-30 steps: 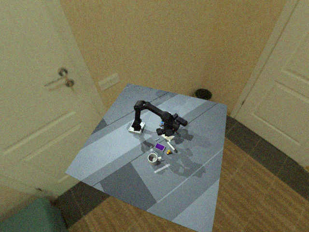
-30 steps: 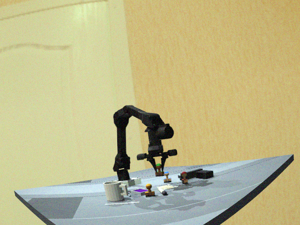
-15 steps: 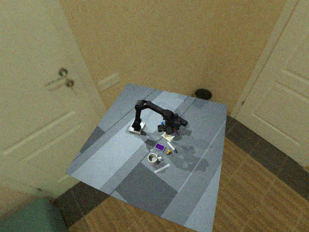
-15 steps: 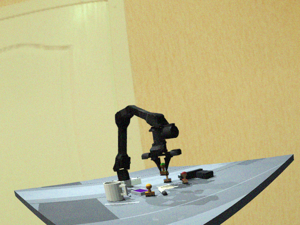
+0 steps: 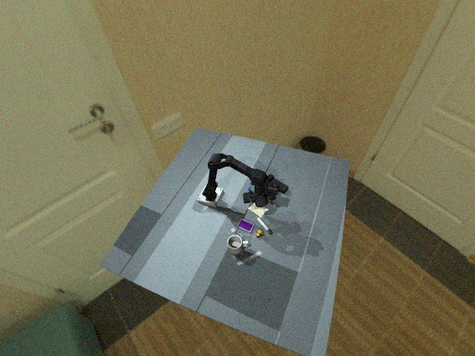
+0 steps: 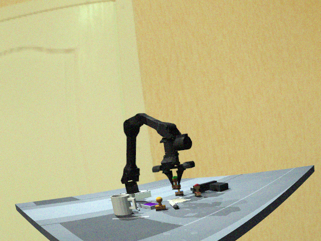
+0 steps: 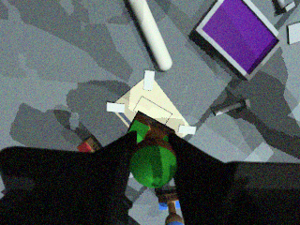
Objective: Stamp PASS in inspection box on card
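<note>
My gripper (image 7: pixel 152 137) (image 6: pixel 175 178) (image 5: pixel 256 199) is shut on the green-knobbed PASS stamp (image 7: pixel 153 161) (image 6: pixel 174 181) and holds it upright a little above the bench. In the wrist view the stamp's base hangs over the near edge of the cream card (image 7: pixel 141 96) (image 6: pixel 178 200) (image 5: pixel 257 210), which is taped at its corners and carries a thin outlined box (image 7: pixel 157 104). The purple ink pad (image 7: pixel 239 33) (image 6: pixel 150 204) (image 5: pixel 245 225) lies beyond the card, apart from the stamp. The stamp's face is hidden.
A white marker (image 7: pixel 150 33) (image 6: pixel 173 205) lies by the card. A red stamp (image 7: pixel 85 146) (image 6: pixel 196 189), a blue stamp (image 7: pixel 169 206) (image 6: pixel 178 192) and a yellow stamp (image 6: pixel 159 203) (image 5: pixel 260 232) stand nearby. A white mug (image 6: pixel 121 205) (image 5: pixel 234 243) and black blocks (image 6: pixel 215 186) also stand on the bench.
</note>
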Robot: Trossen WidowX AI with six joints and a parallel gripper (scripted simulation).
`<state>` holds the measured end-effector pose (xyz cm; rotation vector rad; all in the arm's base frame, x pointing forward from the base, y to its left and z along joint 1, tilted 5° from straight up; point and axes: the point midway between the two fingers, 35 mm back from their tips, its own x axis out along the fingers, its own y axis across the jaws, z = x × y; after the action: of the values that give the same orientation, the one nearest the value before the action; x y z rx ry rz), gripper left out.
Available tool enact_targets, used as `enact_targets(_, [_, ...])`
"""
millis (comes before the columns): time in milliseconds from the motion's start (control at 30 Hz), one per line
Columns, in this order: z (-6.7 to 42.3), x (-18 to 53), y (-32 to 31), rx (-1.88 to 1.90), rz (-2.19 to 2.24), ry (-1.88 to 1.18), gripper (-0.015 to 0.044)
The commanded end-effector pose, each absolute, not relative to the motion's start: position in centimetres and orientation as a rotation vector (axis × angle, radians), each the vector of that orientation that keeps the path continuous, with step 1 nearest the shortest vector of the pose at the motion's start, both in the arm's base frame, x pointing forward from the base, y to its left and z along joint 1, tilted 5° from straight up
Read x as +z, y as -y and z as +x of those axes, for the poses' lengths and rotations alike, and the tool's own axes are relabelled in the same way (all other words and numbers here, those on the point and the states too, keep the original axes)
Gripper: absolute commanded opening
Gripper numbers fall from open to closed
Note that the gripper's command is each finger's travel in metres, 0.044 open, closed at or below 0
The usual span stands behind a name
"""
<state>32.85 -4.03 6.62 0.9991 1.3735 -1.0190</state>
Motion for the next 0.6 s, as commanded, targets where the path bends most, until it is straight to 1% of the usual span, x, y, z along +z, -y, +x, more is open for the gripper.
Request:
enact_targets(0, [32.7,6.1,3.9,-1.025,1.005,-1.380,0.0000])
enact_targets(567, [32.7,4.9,3.9,-1.025,1.006,-1.380,0.0000])
